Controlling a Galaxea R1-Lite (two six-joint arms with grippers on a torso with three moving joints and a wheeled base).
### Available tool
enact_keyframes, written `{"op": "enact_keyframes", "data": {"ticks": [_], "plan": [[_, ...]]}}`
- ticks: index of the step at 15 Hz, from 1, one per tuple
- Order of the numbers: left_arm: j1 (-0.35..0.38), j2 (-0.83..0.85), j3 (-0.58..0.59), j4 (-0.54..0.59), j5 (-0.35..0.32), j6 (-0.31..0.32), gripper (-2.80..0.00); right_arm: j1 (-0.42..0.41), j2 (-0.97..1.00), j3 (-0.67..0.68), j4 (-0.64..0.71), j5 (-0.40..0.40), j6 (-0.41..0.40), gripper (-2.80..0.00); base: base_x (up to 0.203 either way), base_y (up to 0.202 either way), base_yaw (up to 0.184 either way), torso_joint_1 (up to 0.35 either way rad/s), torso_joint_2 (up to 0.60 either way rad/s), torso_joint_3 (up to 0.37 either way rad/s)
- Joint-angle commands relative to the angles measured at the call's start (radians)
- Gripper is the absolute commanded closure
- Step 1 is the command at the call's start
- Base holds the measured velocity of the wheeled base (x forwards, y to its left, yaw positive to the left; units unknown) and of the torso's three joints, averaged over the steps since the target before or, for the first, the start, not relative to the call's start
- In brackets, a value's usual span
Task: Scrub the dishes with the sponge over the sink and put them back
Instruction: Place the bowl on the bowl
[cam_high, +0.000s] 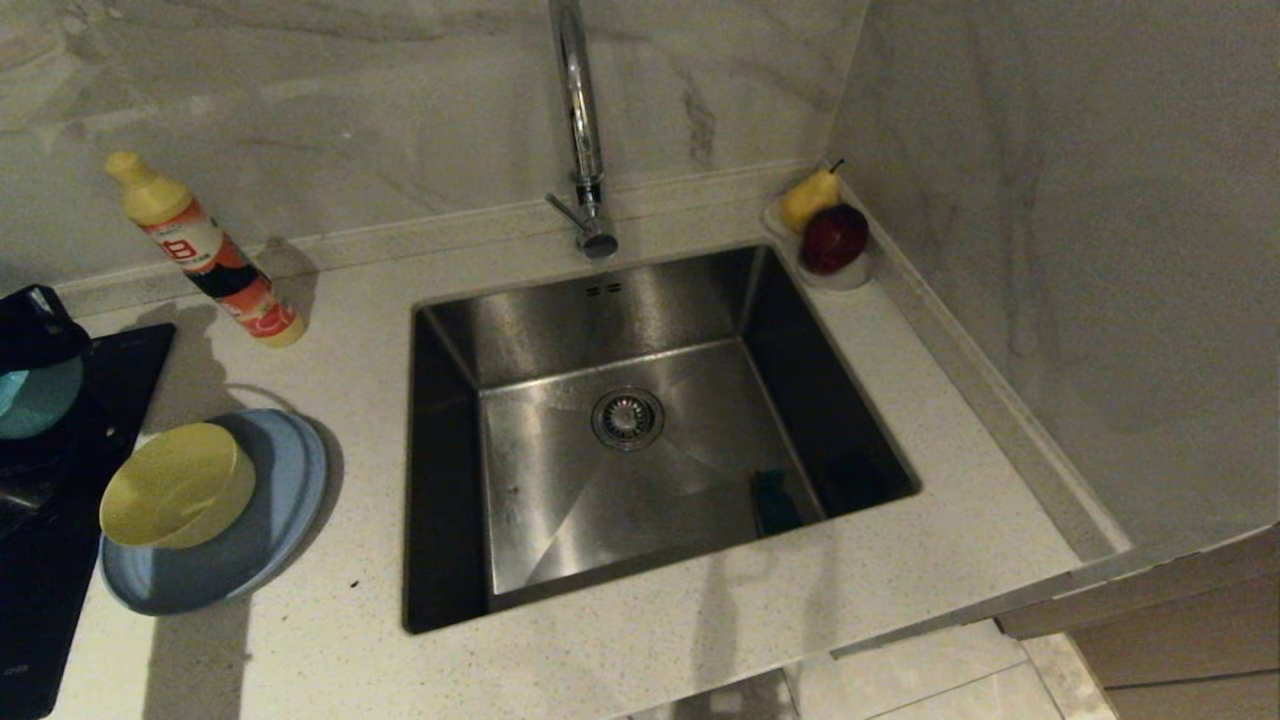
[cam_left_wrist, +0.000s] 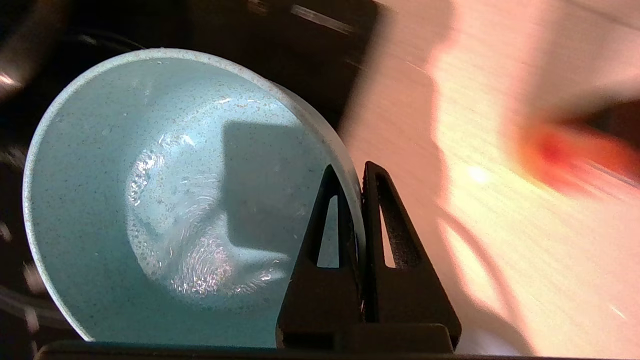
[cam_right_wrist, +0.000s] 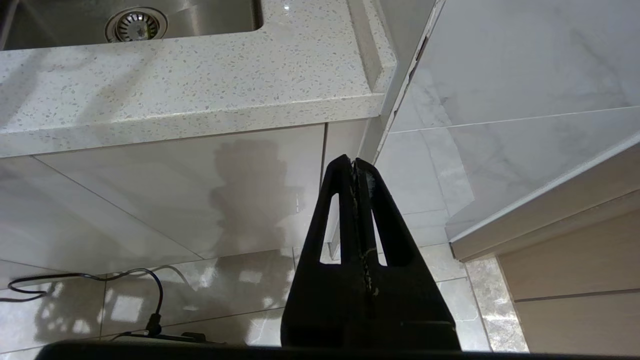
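Note:
At the far left, over the black cooktop (cam_high: 50, 580), my left gripper (cam_left_wrist: 350, 170) is shut on the rim of the teal-blue bowl (cam_left_wrist: 150, 200), one finger inside the wall and one outside. In the head view the teal-blue bowl (cam_high: 40, 398) shows under the dark hand. The yellow bowl (cam_high: 178, 485) sits upright on the pale blue-grey plate (cam_high: 270, 520) on the counter left of the sink (cam_high: 560, 490). The sponge (cam_high: 775, 500) lies green side up on the sink floor at the front right. My right gripper (cam_right_wrist: 354, 161) hangs shut and empty out past the counter edge.
A tall chrome tap (cam_high: 580, 120) stands behind the basin. A yellow-capped detergent bottle (cam_high: 205, 250) stands at the back left. A pear (cam_high: 808, 198) and a red apple (cam_high: 833, 238) sit in a clear dish (cam_high: 850, 278) in the back right corner.

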Motion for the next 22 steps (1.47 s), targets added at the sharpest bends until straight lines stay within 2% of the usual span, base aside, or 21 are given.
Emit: {"op": "enact_keyframes", "data": {"ticks": [1,5,10,14,17,19,22], "plan": [[-0.049,-0.123,-0.012,0.101,-0.017,-0.005,0.0,0.0,-0.002,0.0,0.0,0.001,-0.001,0.0,0.0,0.0,0.0,0.0,0.0,0.0],[-0.175,-0.214,0.046,0.206,-0.011,-0.004,0.0,0.0,-0.002,0.0,0.0,0.0,-0.001,0.0,0.0,0.0,0.0,0.0,0.0,0.0],[-0.242,-0.289,0.216,0.2,0.005,-0.014,0.0,0.0,-0.002,0.0,0.0,0.001,-0.001,0.0,0.0,0.0,0.0,0.0,0.0,0.0],[-0.253,-0.296,0.291,0.177,0.04,-0.008,0.0,0.0,-0.002,0.0,0.0,0.001,-0.001,0.0,0.0,0.0,0.0,0.0,0.0,0.0],[-0.261,-0.292,0.391,0.039,0.061,0.0,0.0,0.0,-0.002,0.0,0.0,0.001,-0.001,0.0,0.0,0.0,0.0,0.0,0.0,0.0],[-0.261,-0.285,0.441,0.013,0.065,0.022,0.0,0.0,-0.002,0.0,0.0,0.001,-0.001,0.0,0.0,0.0,0.0,0.0,0.0,0.0],[-0.263,-0.283,0.443,-0.001,0.063,0.028,0.0,0.0,-0.002,0.0,0.0,0.0,-0.001,0.0,0.0,0.0,0.0,0.0,0.0,0.0]]}}
